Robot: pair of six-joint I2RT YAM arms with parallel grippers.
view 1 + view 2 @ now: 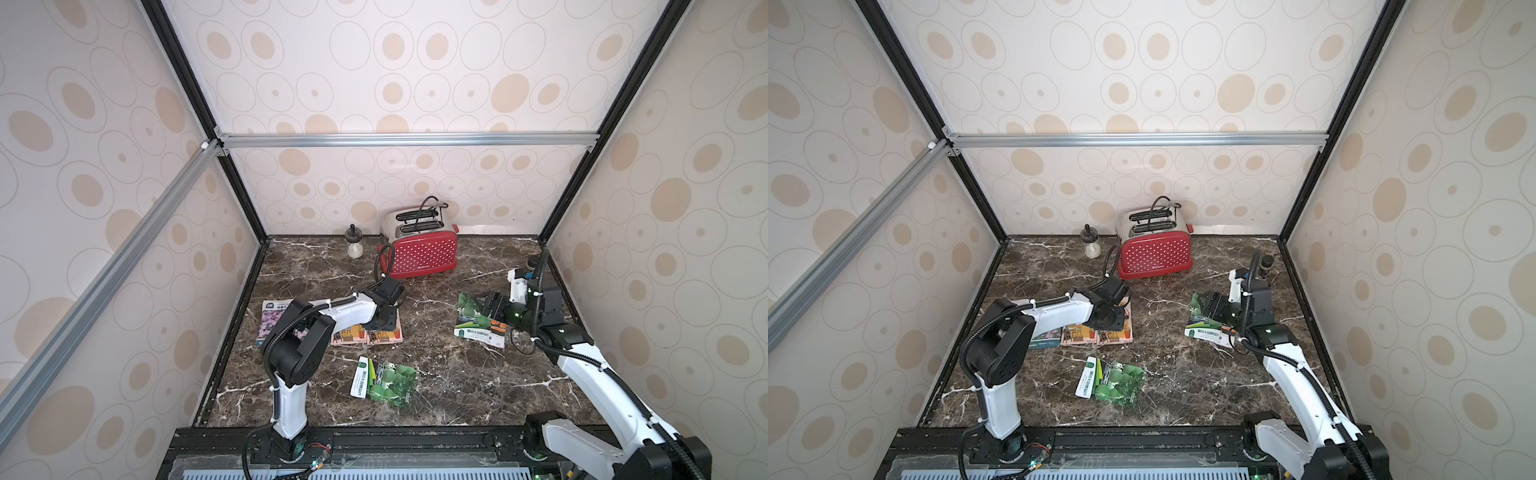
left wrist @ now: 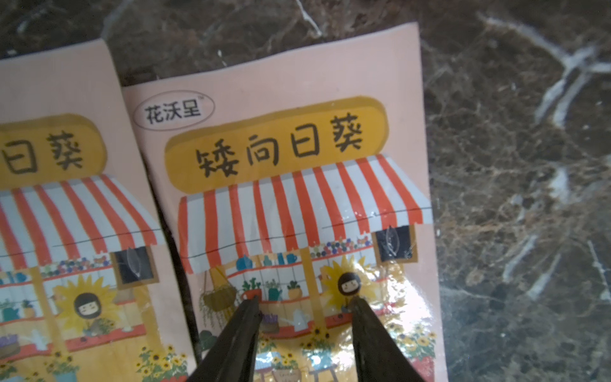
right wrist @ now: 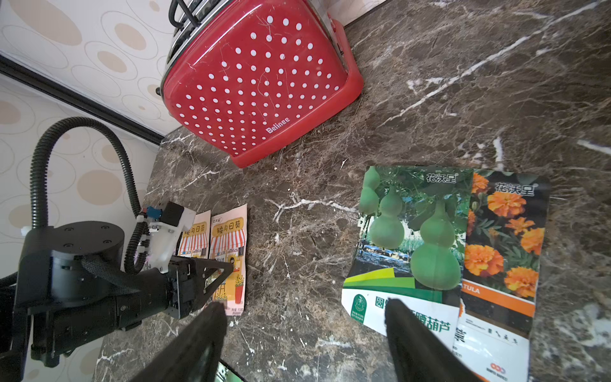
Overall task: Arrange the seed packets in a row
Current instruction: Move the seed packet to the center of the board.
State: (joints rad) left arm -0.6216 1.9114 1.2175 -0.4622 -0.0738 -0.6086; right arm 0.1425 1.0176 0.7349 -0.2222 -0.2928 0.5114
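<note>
The enclosure has spotted wall panels. A dark marble counter (image 1: 449,374) carries a red toaster (image 1: 424,253) at the back.

**Row, left side.** A purple-flower packet (image 1: 270,322) lies at the outer end, partly under the left arm. Two pink shop packets follow side by side, their long axes running front to back. The left fingers (image 1: 383,321) stand over the inner pink packet. They are parted and nothing is held between them. In the left wrist view the tips sit on or just above the printed face, and contact cannot be confirmed. The outer pink packet lies just beside it, with a narrow gap between the edges.

**Right side.** The right fingers (image 1: 487,308) are spread wide and empty. They hover above the white-band end of the far gourd packet (image 3: 413,231). That packet overlaps one edge of the orange-flower packet (image 3: 506,238). Both lie well apart from the row.

**Outstanding item.** The loose gourd packet (image 1: 388,380) lies alone, on the robot's side of the pink pair and between the two arms. Its long axis runs crosswise, slightly skewed, with the white header toward the left arm, so it lies across the row's direction.

**Assessment.** The left fingers are the nearer to the loose gourd packet. The packet would need turning before it sits square beside the inner pink packet.
</note>
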